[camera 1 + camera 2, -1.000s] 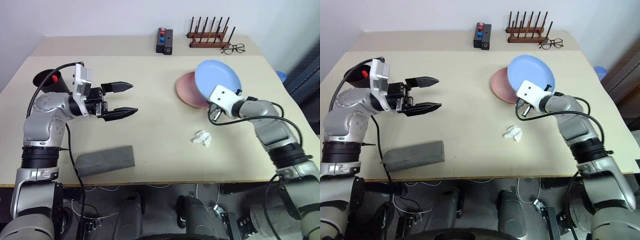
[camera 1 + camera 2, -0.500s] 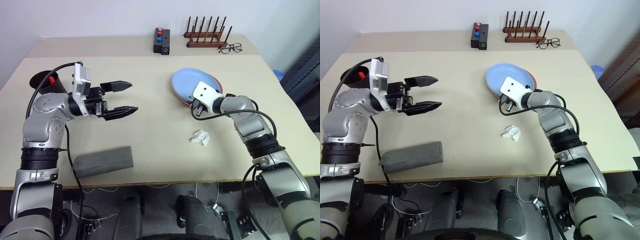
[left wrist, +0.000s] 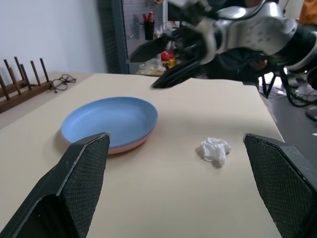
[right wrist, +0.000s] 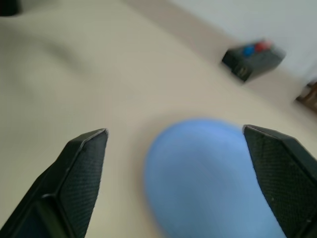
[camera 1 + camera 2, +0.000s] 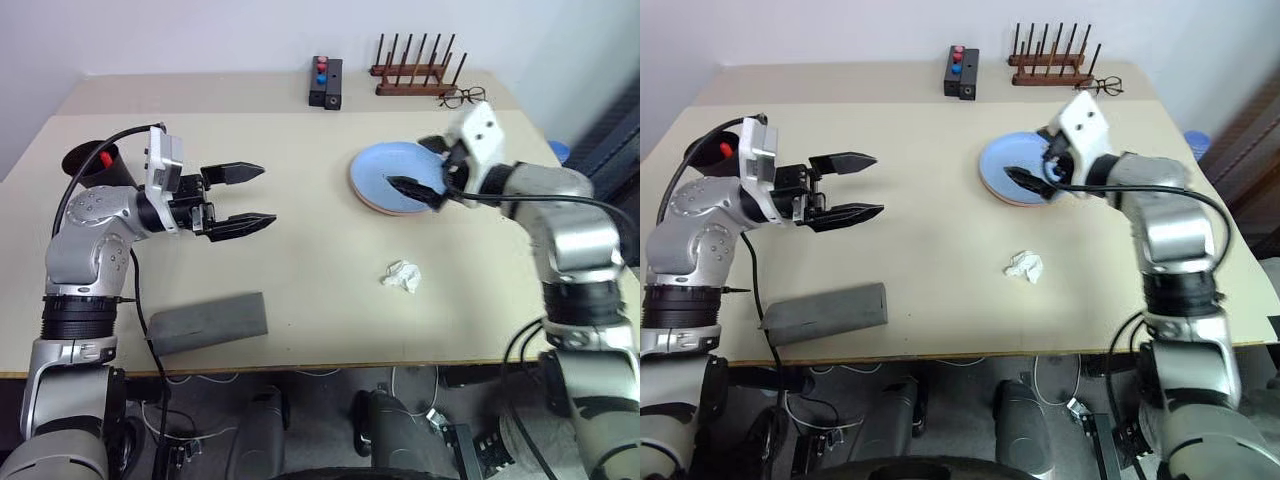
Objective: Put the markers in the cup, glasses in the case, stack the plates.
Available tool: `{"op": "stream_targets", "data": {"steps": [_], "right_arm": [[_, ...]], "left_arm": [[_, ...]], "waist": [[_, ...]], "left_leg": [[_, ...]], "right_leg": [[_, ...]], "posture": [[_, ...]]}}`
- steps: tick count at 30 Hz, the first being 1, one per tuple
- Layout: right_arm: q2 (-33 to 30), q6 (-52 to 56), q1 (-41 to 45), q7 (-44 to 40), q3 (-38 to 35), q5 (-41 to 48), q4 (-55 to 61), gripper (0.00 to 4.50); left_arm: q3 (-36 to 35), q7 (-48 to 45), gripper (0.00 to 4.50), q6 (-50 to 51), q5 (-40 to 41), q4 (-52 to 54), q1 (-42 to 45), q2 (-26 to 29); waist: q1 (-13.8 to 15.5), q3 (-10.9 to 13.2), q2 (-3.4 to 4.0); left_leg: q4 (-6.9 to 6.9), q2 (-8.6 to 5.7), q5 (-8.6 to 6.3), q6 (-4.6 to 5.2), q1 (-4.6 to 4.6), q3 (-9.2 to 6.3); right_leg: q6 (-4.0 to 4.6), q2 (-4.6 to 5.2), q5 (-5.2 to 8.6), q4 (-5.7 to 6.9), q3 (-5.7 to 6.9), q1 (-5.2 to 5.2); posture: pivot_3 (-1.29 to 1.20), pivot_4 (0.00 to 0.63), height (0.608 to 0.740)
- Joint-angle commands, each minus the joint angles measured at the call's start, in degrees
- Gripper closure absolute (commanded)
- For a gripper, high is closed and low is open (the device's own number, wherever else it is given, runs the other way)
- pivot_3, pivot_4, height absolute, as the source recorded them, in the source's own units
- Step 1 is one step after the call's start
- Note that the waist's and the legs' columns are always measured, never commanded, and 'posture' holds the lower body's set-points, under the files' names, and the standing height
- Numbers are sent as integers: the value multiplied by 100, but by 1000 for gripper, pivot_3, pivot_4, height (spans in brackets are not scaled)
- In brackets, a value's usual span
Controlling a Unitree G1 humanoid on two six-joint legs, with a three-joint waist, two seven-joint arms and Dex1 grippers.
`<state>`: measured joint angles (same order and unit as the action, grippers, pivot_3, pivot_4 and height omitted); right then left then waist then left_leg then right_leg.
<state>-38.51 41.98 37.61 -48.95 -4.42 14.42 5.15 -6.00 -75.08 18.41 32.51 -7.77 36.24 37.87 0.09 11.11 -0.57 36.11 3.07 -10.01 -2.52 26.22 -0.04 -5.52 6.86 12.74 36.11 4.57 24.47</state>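
Tabletop [image 5: 300, 300]: beige, rectangular, carrying all items below

Plates: light blue plate [image 5: 395, 178] stacked flat on the pink plate [image 3: 126, 147], whose rim shows as a thin edge beneath it; right of centre, towards the far side of the tabletop

Right gripper [image 5: 425, 172]: raised above the blue plate's right part, both black fingers spread wide, nothing between them; it points to the robot's left and slightly downward

Left gripper [image 5: 245, 198]: held level over the left half of the tabletop, pointing right towards the plates, fingers wide apart and empty

Cup [image 5: 92, 165]: black, upright near the left edge, behind the left arm; a red-capped marker [image 5: 108, 157] stands in it, cap at the rim. A second marker cannot be made out

Case [image 5: 208, 322]: grey, lid closed, lying flat near the front left edge; long axis runs left to right, the right end angled slightly away from the robot. Whether the sunglasses are inside cannot be told

Crumpled white paper [image 5: 403, 276]: lying on the tabletop in front of the plates, well apart from them

Far edge: black box with red and blue buttons [image 5: 327, 81]; wooden peg rack [image 5: 415, 72]; thin-wire clear spectacles [image 5: 465, 96] just beside the rack's right end
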Motion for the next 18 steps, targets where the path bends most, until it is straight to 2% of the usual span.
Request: {"op": "stream_targets", "data": {"steps": [1,4,7,18], "right_arm": [[-470,1323,-487,-211,-253,718,1075,71],[-603,2018,-872,-40,-117,988,1650,71],[-619,2169,-1160,146,99,979,1842,71],[-500,1593,-1655,749,859,508,1508,71]], "left_arm": [[-88,-42,0,-80,55,74,55,11],[-38,-81,0,-123,27,-28,124,-46],[22,-134,0,-146,-22,-141,213,-80],[3,-188,0,-140,-61,-121,220,-19]], "waist": [[31,0,0],[21,0,1],[23,0,1],[59,-1,-1]], "left_leg": [[-1,0,0,0,0,-1],[0,2,0,0,-3,-1],[-1,2,-1,0,-6,-2],[2,1,0,0,-1,-2]], "right_leg": [[3,0,1,0,0,0],[18,0,9,1,0,1],[20,0,10,2,0,1],[19,0,10,-1,0,0]], "posture": [[0,150,740],[0,150,740],[0,150,740],[0,150,740]]}}
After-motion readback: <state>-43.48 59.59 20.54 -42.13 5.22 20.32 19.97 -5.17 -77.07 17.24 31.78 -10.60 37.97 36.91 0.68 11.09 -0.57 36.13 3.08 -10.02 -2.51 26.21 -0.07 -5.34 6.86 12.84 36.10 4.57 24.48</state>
